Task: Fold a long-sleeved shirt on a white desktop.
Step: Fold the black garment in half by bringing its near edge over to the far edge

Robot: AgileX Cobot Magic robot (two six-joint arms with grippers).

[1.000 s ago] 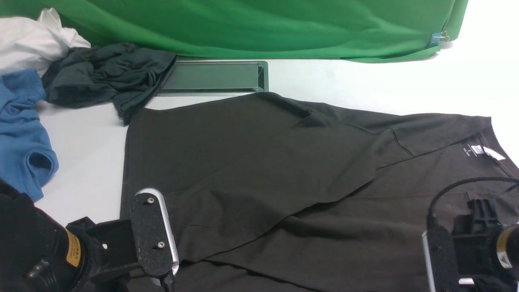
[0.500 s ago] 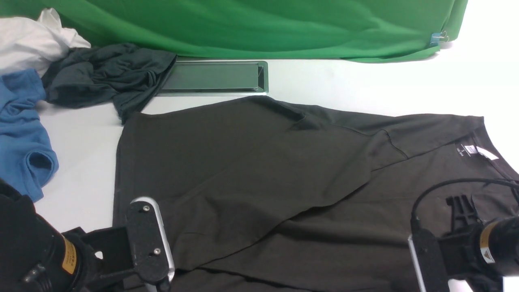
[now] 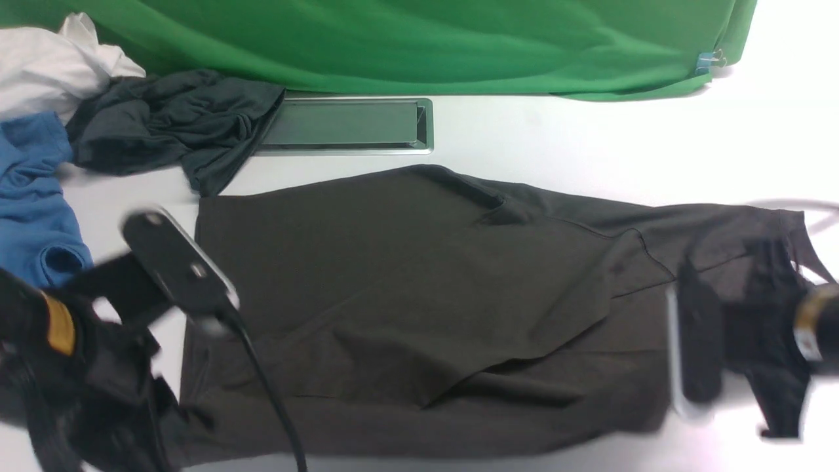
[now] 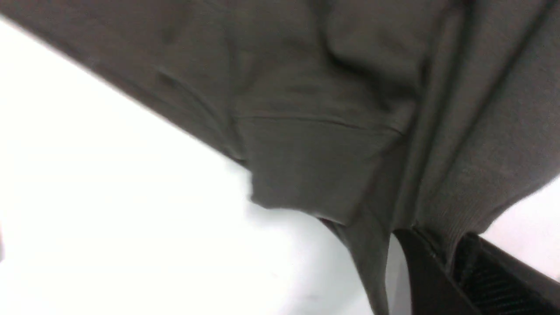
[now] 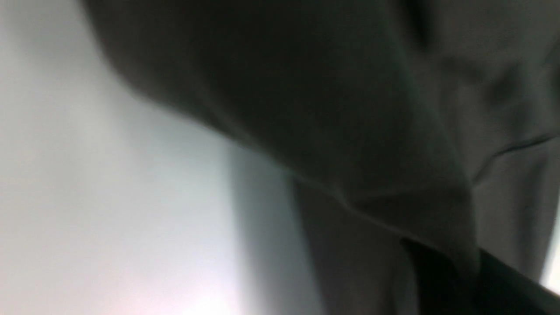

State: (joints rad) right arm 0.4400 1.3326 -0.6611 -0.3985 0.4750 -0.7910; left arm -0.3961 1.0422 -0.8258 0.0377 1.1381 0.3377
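The long-sleeved shirt [image 3: 406,275], dark brownish-black, lies spread across the white desktop [image 3: 557,144] with a sleeve folded over its body. My left arm [image 3: 98,314] is at the shirt's left end and my right arm [image 3: 754,334] at its right end, both blurred by motion. In the left wrist view my left gripper [image 4: 444,245] is shut on ribbed fabric of the shirt [image 4: 332,131]. In the right wrist view my right gripper [image 5: 470,258] is shut on a pulled-up fold of the shirt [image 5: 350,109]. The neck label is hidden.
A grey metal-framed hatch [image 3: 347,124] sits in the desktop behind the shirt. A dark grey-teal garment [image 3: 164,124], a blue shirt [image 3: 33,216] and a white cloth [image 3: 46,65] are piled at the far left. A green backdrop [image 3: 426,46] hangs along the back.
My right gripper has shut on the shirt. Both arms have risen and swung away from the near edge, pulling the cloth. The shirt's near edge now shows; the neck label has gone from sight.
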